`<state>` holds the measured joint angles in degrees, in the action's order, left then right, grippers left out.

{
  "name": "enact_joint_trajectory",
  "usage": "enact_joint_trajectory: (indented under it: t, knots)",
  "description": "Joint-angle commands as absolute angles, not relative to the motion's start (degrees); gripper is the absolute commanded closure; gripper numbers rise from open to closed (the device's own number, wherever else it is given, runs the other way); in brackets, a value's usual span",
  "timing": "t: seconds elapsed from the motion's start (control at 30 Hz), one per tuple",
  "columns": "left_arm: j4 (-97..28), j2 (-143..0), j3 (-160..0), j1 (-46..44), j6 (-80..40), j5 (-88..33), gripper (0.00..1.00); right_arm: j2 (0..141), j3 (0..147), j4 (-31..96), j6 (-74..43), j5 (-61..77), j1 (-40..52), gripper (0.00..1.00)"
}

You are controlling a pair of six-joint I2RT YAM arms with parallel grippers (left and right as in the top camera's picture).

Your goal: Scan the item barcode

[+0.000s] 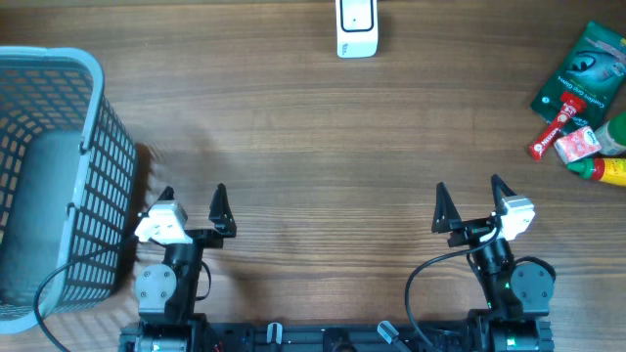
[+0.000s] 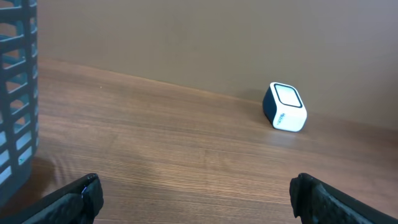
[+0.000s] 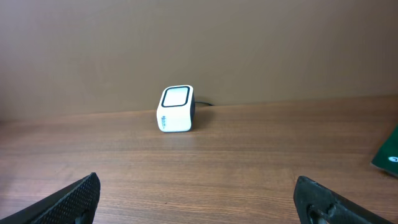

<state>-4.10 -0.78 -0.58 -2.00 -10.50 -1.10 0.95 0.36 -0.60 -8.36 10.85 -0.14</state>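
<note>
A white barcode scanner with a dark window stands at the table's far edge, also seen in the left wrist view and the right wrist view. Items lie in a pile at the far right: a green packet, a red tube, a small red-and-white pack and a green-capped bottle. My left gripper stands open near the front left, nothing between its fingers. My right gripper stands open near the front right, also empty. Only the left one is far from the items.
A grey-blue wire basket stands at the left edge, close beside my left arm; its wall shows in the left wrist view. A corner of the green packet shows at the right of the right wrist view. Bare wood lies between grippers and scanner.
</note>
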Motion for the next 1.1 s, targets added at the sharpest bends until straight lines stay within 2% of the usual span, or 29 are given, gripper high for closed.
enact_joint_trajectory:
  t: [0.0,0.2,1.07]
  knots:
    - [-4.34,-0.19,-0.32,-1.21,-9.15,-0.34,0.00,0.54,0.30,-0.75,-9.10,10.09,0.14,0.00]
    - [-4.36,-0.19,-0.32,-1.21,-3.29,-0.58,0.00,0.54,0.30,-0.75,-9.13,10.07,0.14,0.00]
    - [-4.32,-0.27,-0.32,1.41,-3.22,-0.56,0.00,0.54,0.30,-0.75,-9.10,10.09,0.14,0.00]
